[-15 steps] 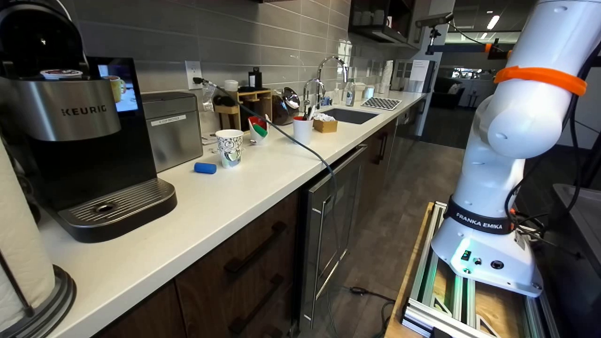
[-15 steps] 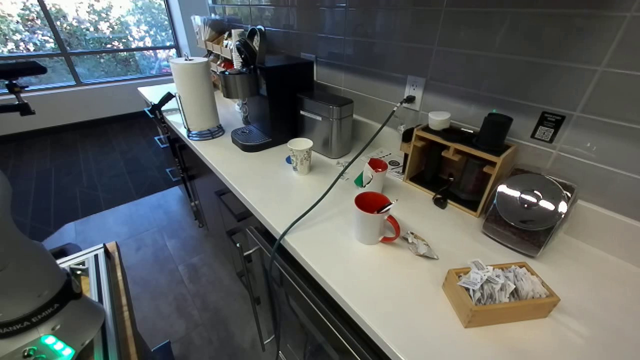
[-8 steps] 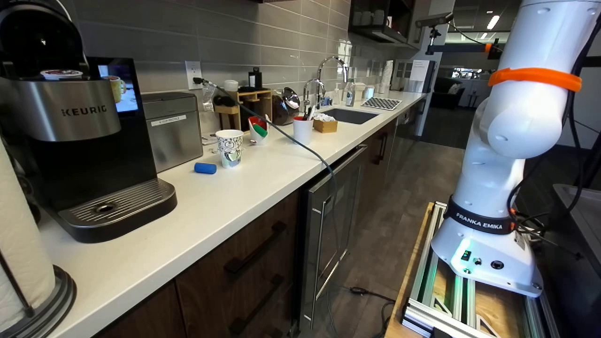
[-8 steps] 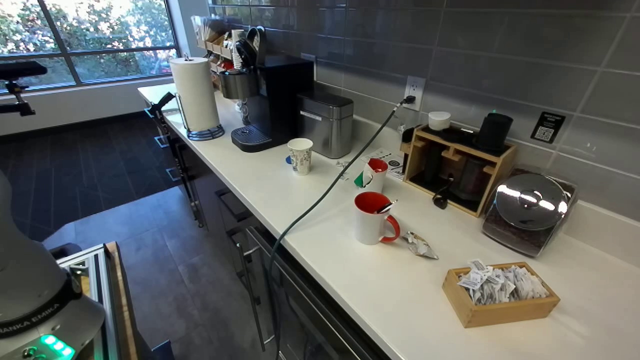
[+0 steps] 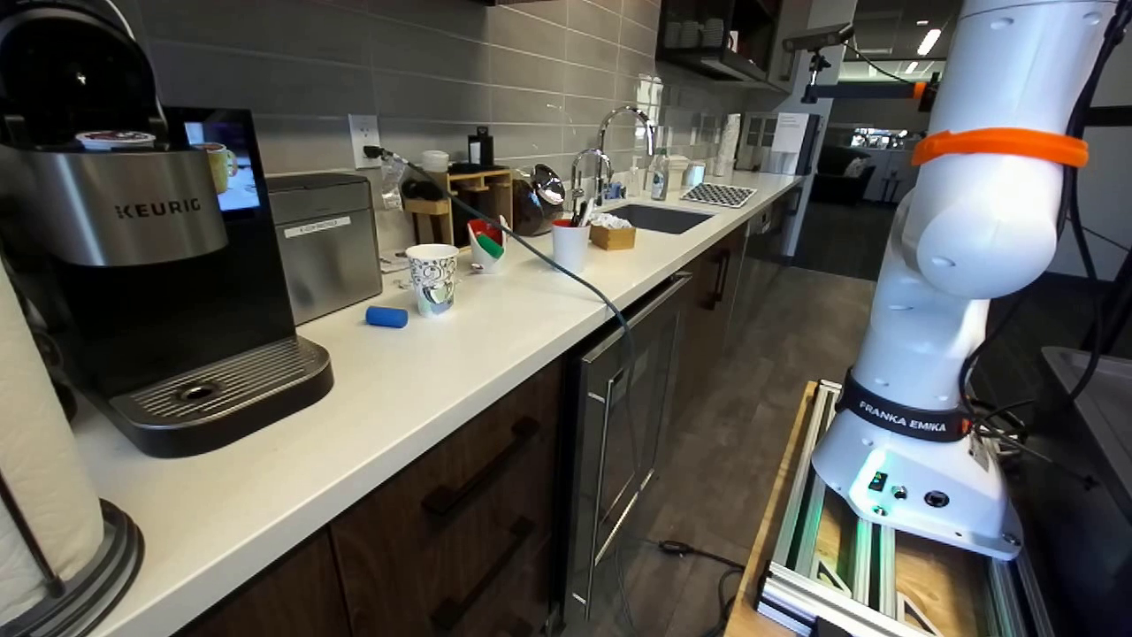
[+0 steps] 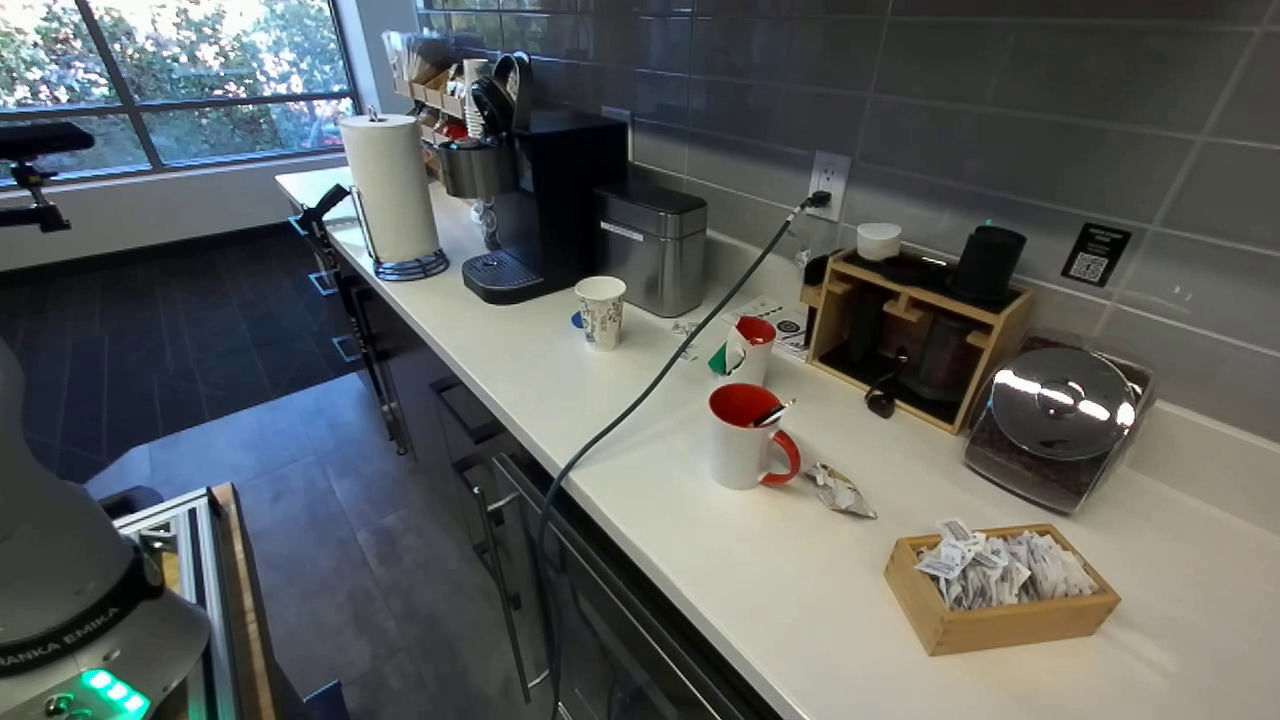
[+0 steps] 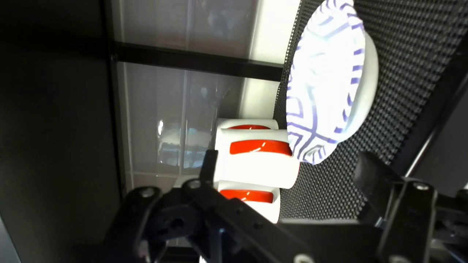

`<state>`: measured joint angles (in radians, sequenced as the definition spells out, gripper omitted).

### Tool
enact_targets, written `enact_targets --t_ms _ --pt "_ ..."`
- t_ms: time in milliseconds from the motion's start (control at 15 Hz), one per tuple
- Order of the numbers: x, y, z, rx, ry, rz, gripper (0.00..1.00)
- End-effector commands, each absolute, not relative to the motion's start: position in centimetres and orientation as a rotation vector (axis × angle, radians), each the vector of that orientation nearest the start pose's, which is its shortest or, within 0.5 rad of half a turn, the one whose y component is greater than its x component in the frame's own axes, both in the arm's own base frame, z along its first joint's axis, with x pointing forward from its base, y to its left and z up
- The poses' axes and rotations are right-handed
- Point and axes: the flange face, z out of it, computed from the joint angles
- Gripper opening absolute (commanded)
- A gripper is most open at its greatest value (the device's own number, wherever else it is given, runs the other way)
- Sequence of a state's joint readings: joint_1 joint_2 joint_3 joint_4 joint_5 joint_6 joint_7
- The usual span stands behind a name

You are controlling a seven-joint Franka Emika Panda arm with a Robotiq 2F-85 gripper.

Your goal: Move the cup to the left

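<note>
The cup (image 5: 433,280) is a white mug with a red handle. It is on a raised shelf with other mugs. The cup shows in the wrist view, by the fingers. My gripper (image 7: 292,171) shows only in the wrist view. Its two fingers are wide apart with nothing held. White mugs with red handles (image 7: 256,164) appear beyond and partly between the fingers. The gripper is outside both exterior views.
A Keurig machine (image 5: 168,203), a steel bin (image 5: 327,243) and a blue cylinder (image 5: 386,317) are near a paper cup. A cable (image 6: 650,390) crosses the counter. Red-lined mugs (image 6: 740,435) and a wooden box (image 6: 1000,600) stand farther along. A patterned bowl (image 7: 325,73) lies on black mesh.
The upper arm has shifted a little to the left in an exterior view. The paper cup and the other counter objects have not moved.
</note>
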<state>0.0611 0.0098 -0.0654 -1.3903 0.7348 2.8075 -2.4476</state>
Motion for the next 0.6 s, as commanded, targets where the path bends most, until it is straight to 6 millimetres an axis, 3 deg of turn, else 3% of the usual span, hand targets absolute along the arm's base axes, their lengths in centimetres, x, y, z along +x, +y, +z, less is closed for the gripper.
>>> enact_targets --t_ms 0,400,467,533 --pt "58.4 -4.1 84.6 0.995 1.447 1.168 0.9" --pt "59.9 -4.4 82.7 1.011 1.434 1.128 0.83" --pt "60.2 -4.4 82.6 1.011 1.426 1.127 0.77" --pt "60.4 -4.4 82.4 1.014 1.422 1.125 0.6"
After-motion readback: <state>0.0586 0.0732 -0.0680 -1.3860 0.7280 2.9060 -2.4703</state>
